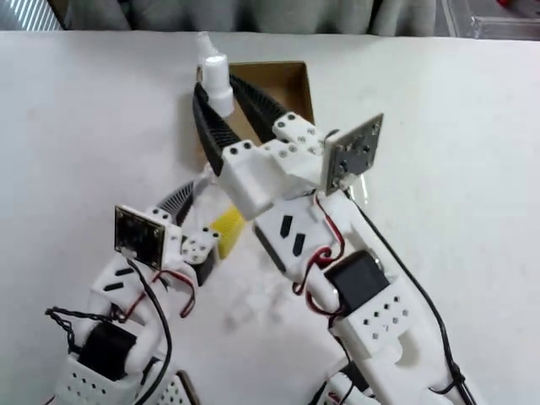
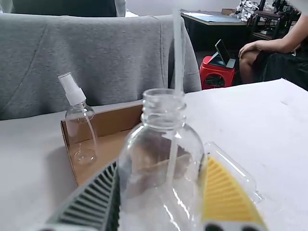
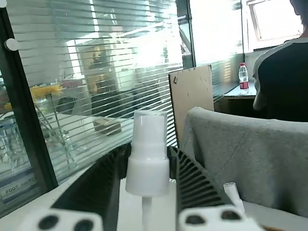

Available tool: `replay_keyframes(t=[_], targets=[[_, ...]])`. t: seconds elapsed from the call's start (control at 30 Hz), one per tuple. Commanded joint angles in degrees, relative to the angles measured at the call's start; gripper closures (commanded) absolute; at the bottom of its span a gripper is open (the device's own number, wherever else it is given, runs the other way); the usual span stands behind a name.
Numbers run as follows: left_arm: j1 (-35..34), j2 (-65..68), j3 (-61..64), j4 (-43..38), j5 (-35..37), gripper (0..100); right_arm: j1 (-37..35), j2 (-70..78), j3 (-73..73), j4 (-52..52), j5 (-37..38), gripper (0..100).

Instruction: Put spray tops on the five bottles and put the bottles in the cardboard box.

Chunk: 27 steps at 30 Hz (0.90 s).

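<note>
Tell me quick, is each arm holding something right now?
Left end effector: closed on the uncapped bottle.
Right end effector: closed on a white spray top.

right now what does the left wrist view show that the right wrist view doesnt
Only the left wrist view: the uncapped bottle, open neck up, clamped in the left gripper. Only the right wrist view: the white head of the spray top, clamped in the right gripper. Both: the spray top's dip tube, which runs down into the bottle's neck, and the grey cloth behind the table.
</note>
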Motion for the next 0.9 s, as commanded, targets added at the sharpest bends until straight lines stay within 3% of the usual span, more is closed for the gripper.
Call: replay_keyframes(t=[0.0, 0.33, 0.57, 0.87], targets=[[-0.04, -0.66, -0.79, -1.93, -0.35, 97, -1.19, -3.65, -0.35, 3.65, -1.05, 98.4], [-0.04, -0.66, -0.88, -1.93, -0.18, 97, -4.79, -4.09, 0.00, 11.91, -0.97, 97.4], [-0.04, -0.66, -0.88, -1.93, -0.26, 97, -7.25, -4.53, -0.26, 16.40, -0.62, 77.6], [-0.04, -0.66, -0.88, -1.93, -0.26, 97, -7.25, -5.14, -13.27, 28.79, -0.62, 82.6]])
